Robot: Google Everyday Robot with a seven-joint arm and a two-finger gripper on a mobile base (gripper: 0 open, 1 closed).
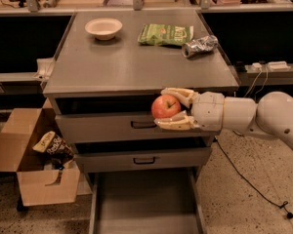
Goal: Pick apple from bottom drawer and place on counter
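Red apple [166, 106] clamped in claw [159, 107], just below counter [132, 62] front edge.

1. The green bag [165, 34] on the counter [122, 67] and the dark bag [52, 144] left of the counter have white letters, but none can be read.
2. The gripper [162, 107] holds the apple [165, 106] at the counter's front edge.
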